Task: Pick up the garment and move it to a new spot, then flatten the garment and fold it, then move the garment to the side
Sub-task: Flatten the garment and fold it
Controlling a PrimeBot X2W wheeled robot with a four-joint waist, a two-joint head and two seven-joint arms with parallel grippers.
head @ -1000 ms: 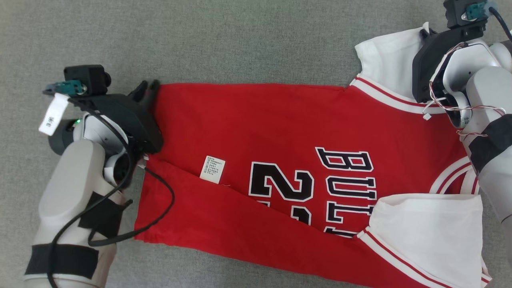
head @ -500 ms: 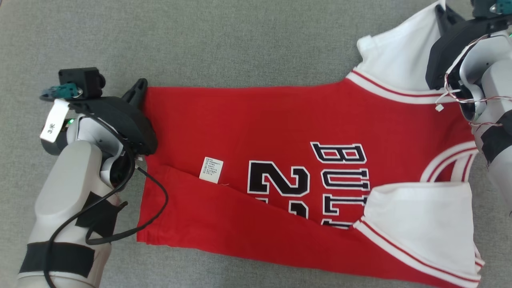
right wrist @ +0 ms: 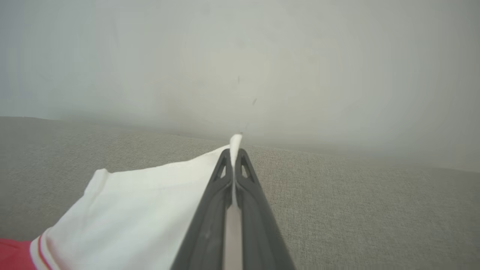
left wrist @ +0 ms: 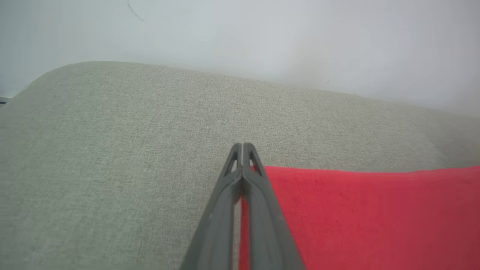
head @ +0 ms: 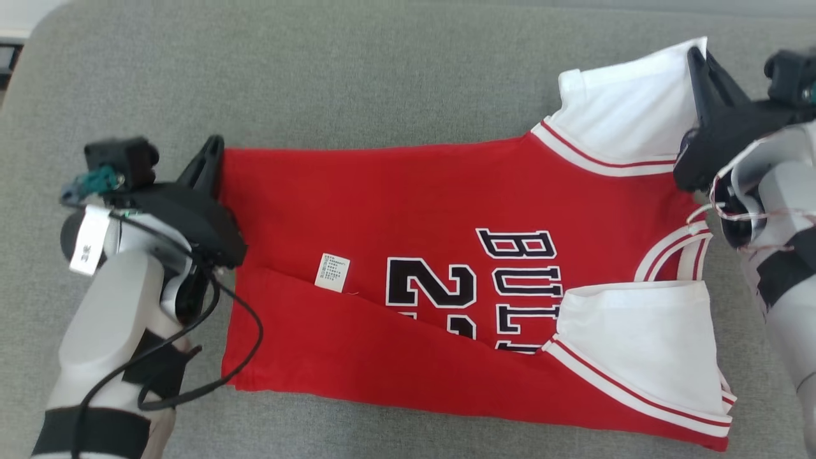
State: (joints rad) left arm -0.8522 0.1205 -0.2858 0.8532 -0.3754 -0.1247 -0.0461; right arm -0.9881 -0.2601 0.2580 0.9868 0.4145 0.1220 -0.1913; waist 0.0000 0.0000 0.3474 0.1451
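Soft, even light fills my head view: bright, no glare, only thin shadows along the garment (head: 395,210) edges. Both wrist views look milky. The wall behind blurs, my left hand (left wrist: 242,148) and right hand (right wrist: 233,153) go out of focus toward the bottom edge, and the surface (left wrist: 112,150) rim bows.

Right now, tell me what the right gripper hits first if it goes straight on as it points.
Probably the pale wall: the right gripper, shut on the white sleeve, points just over the grey cushion; depth unclear.
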